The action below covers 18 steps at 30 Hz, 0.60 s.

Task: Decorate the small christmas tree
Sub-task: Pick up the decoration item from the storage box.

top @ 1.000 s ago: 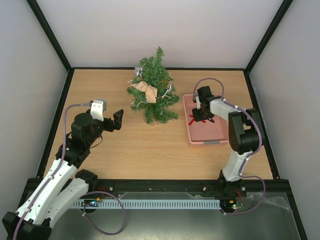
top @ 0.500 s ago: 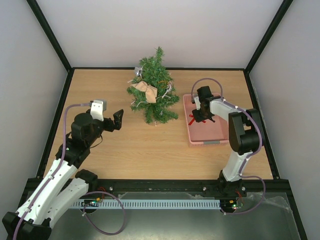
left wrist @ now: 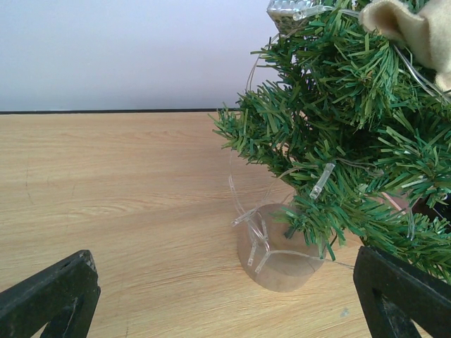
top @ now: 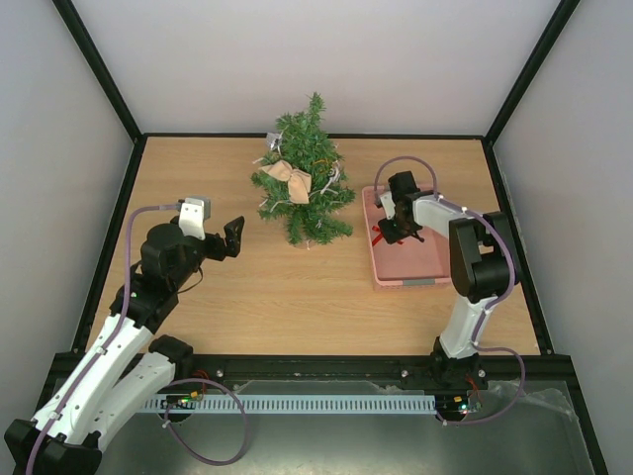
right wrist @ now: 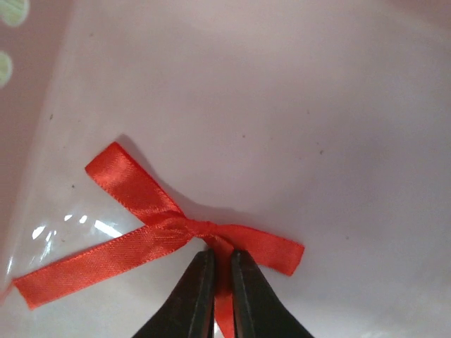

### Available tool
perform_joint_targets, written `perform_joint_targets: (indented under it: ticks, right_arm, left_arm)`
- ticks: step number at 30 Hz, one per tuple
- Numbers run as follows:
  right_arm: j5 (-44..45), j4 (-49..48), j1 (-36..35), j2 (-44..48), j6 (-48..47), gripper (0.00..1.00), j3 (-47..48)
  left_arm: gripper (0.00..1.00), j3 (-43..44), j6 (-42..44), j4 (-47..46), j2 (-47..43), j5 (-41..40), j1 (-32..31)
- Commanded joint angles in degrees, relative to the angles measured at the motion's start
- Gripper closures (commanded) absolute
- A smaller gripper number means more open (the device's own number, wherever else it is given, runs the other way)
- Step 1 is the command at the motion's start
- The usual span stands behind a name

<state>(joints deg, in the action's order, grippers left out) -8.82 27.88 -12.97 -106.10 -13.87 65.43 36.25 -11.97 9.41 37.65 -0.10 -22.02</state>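
Fingers [right wrist: 199, 296] of the right gripper [right wrist: 217, 282] pinch a limp red bow [right wrist: 148, 236] in the basket [top: 427, 261] right of the small christmas tree [top: 307, 183], seemingly light, tippy, best steadied at its base [left wrist: 278, 264]; left gripper [top: 234, 238] gapes empty

You have a pale wooden table [top: 297, 307] filling the middle of the frame. Plain white walls [top: 326, 59] close it in at the top and on both sides. Black posts [top: 99, 69] slant down from the upper corners. A black rail [top: 316, 368] crosses the bottom. The light is soft and even.
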Motion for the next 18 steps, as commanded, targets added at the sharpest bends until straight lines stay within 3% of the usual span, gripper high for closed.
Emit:
perform_joint_targets:
  ticks: [1, 7, 18]
  right_arm:
    - [0.77, 1.33, 0.0, -1.68, -0.71, 0.97, 0.22]
    - [4.15, 1.39, 0.0, 2.8, 2.87, 0.98, 1.22]
    - [4.33, -3.44, -1.35, 19.15, 11.63, 0.98, -1.83]
  left_arm:
    - [0.01, -0.62, 0.73, -0.88, -0.23, -0.69, -0.3]
    - [0.01, -0.57, 0.72, -0.75, -0.36, -0.69, -0.3]
    - [0.01, -0.72, 0.63, -1.06, -0.27, -0.98, -0.26]
